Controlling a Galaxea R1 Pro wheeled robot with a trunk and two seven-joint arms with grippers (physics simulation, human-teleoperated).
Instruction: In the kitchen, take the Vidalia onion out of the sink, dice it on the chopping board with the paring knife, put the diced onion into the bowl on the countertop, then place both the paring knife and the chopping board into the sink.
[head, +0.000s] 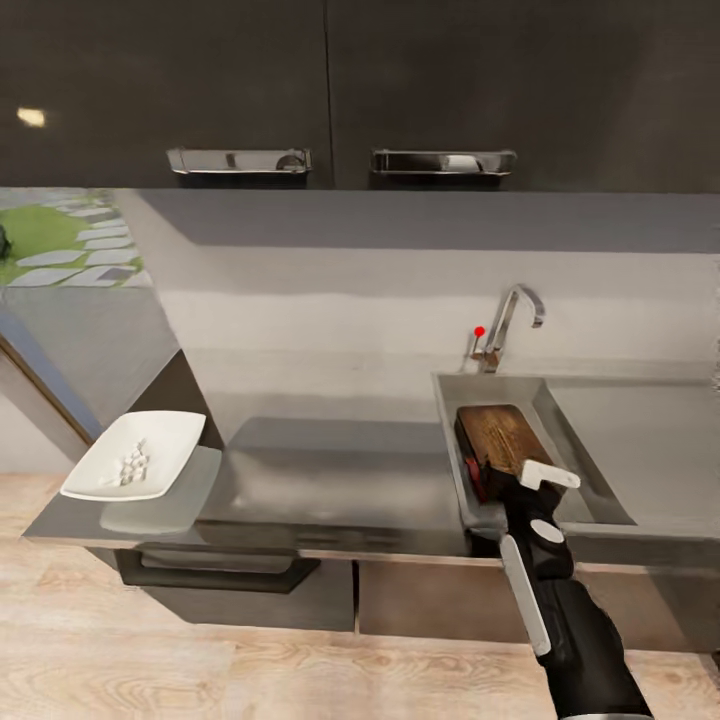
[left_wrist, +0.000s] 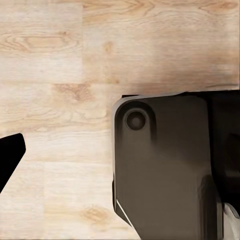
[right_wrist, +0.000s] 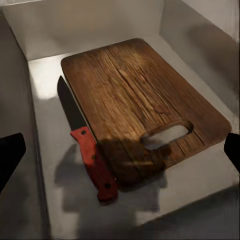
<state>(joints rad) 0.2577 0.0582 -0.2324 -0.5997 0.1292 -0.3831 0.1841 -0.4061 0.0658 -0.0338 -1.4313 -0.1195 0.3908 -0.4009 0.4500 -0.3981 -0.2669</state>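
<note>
The dark-brown chopping board (right_wrist: 135, 100) lies flat in the sink (head: 585, 460), and it also shows from the head (head: 497, 437). Along one long side of it lies the paring knife (right_wrist: 92, 160), red handle (head: 474, 478) toward the front of the basin. My right gripper (right_wrist: 120, 155) hovers open just above the board's handle slot, holding nothing; from the head it is over the sink's front (head: 540, 480). The white bowl (head: 160, 440) stands at the countertop's (head: 330, 470) left end with the pale diced onion (head: 131, 464) in it. My left gripper (left_wrist: 120, 157) hangs over the floor, one finger (left_wrist: 10, 157) at the frame's edge.
The chrome faucet (head: 515, 315) with its red knob (head: 479, 331) rises behind the sink. A flat drainboard (head: 650, 450) extends to the right. Dark wall cabinets (head: 330, 90) hang overhead. Beside the left gripper, over the wooden floor (left_wrist: 60, 60), sits my dark base (left_wrist: 165, 165).
</note>
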